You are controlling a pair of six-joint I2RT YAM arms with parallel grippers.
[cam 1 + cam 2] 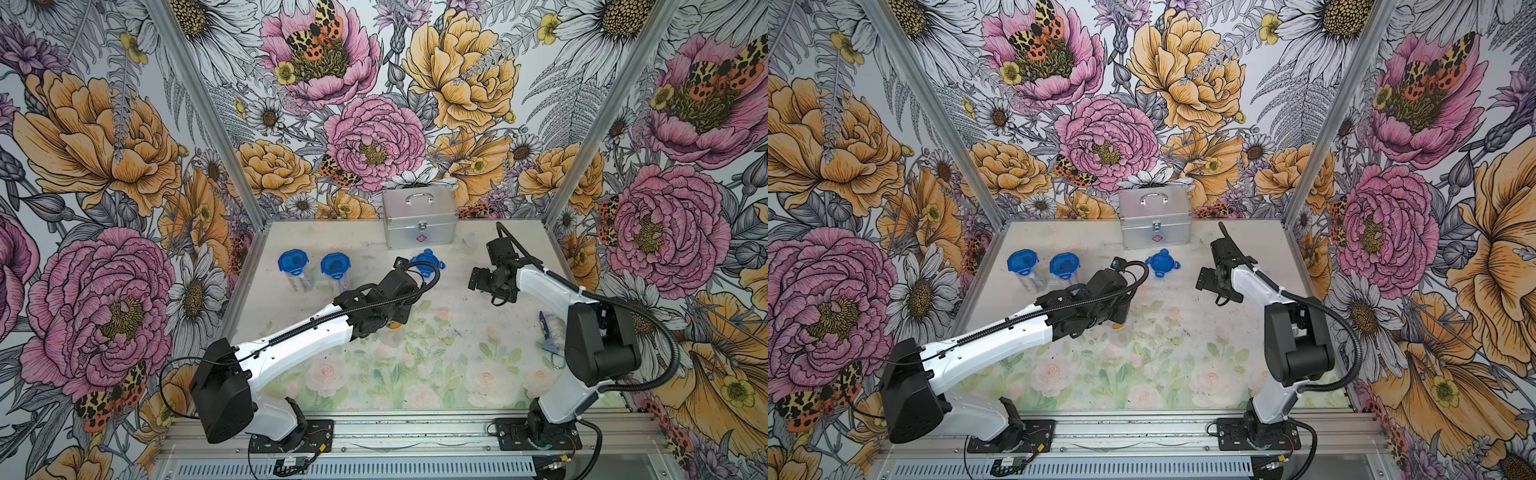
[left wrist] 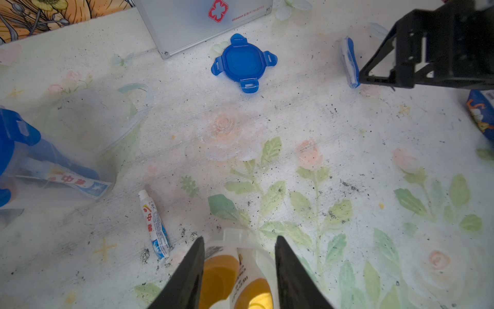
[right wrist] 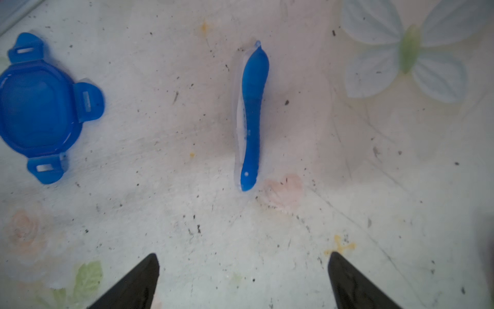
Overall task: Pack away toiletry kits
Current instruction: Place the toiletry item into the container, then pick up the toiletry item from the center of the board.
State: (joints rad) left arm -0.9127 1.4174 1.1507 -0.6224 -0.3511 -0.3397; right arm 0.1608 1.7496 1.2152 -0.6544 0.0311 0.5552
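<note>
Left end effector is seen well above the desk, its fingers partly apart and flanking two small bottles with yellow-orange caps. Whether the bottles are clamped cannot be told. A white-blue tube is laid flat on the desk just beside that end effector.

Right end effector is spread wide with nothing between its fingers. It is poised above the desk near a blue-white toothbrush, which is laid flat.

A loose blue lid is found between the two end effectors, just in front of the silver case at the back. Two clear lidded cups are stood upright side by side at the back left. A tube is seen inside one of them in the left wrist view.
</note>
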